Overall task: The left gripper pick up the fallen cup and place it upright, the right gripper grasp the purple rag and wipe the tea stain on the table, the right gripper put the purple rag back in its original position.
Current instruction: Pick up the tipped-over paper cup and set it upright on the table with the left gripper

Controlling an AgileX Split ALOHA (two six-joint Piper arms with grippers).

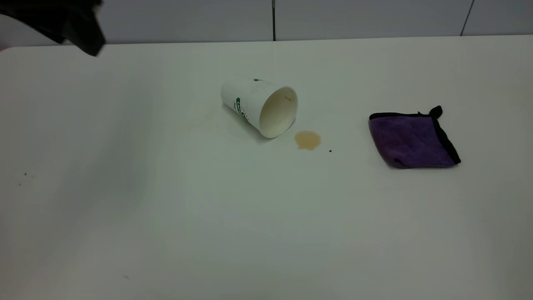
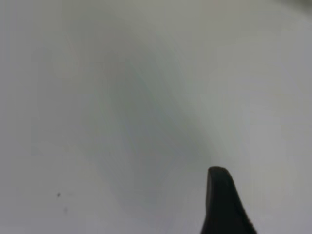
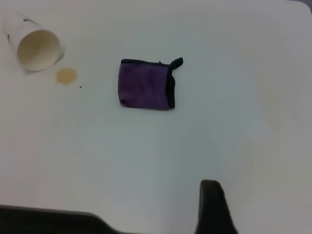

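Only a dark corner of the left tool [image 1: 62, 23] cut off at the far left edge of the exterior view; one black fingertip [image 2: 222, 202] in its wrist view, opening impossible to tell. Likewise one fingertip [image 3: 214, 207] of the right tool, state unclear. On the white counter [image 1: 166, 208]: cup [image 1: 260, 106] on its side, tea stain [image 1: 308, 140] just beside its mouth, black speck [image 1: 330, 151] nearby, purple rag [image 1: 412, 139] well apart to the right. Nothing gripped
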